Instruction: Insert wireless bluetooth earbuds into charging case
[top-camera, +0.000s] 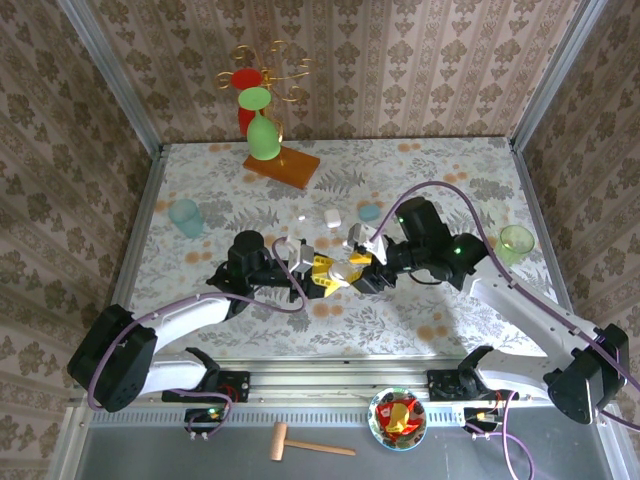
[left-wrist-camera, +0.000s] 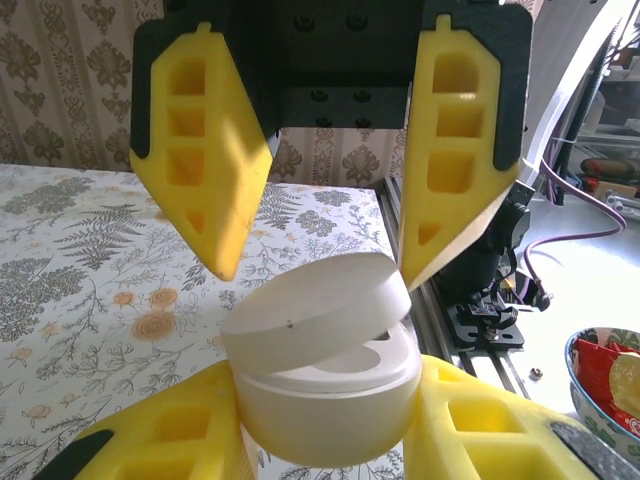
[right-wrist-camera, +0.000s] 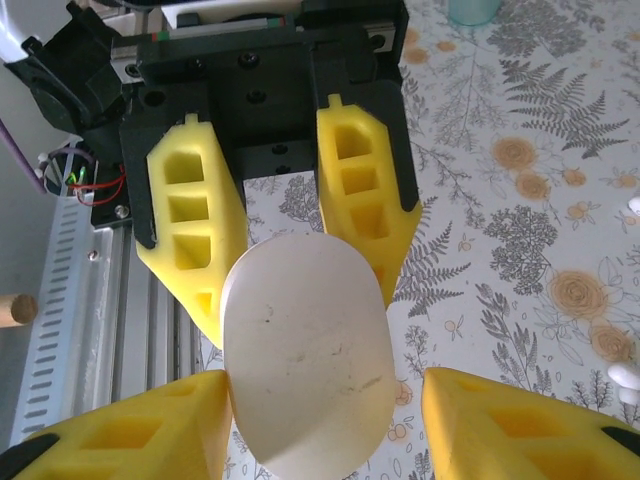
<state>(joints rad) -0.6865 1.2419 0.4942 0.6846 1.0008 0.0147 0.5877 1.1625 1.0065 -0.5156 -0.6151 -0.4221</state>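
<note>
Clamping the white pebble-shaped plastic charging case (left-wrist-camera: 330, 420), lid (left-wrist-camera: 310, 315) ajar, in the left gripper (left-wrist-camera: 330, 370). Straddling that lid with the right gripper (left-wrist-camera: 315, 280); cannot tell whether squeezing. Judging opening as underway, leaving tiny white earbuds (right-wrist-camera: 626, 376) loose on floral tablecloth (right-wrist-camera: 520, 250), awaiting insertion.

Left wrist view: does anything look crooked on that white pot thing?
Yes: the white case has its lid askew, lifted on one side with a gap beneath. It looks half-open, not broken.

Charging case (left-wrist-camera: 322, 405) hollow mostly under its lid (left-wrist-camera: 305, 318) (edge-side white specks (right-wrist-camera: 626, 374) too small to name)
</note>
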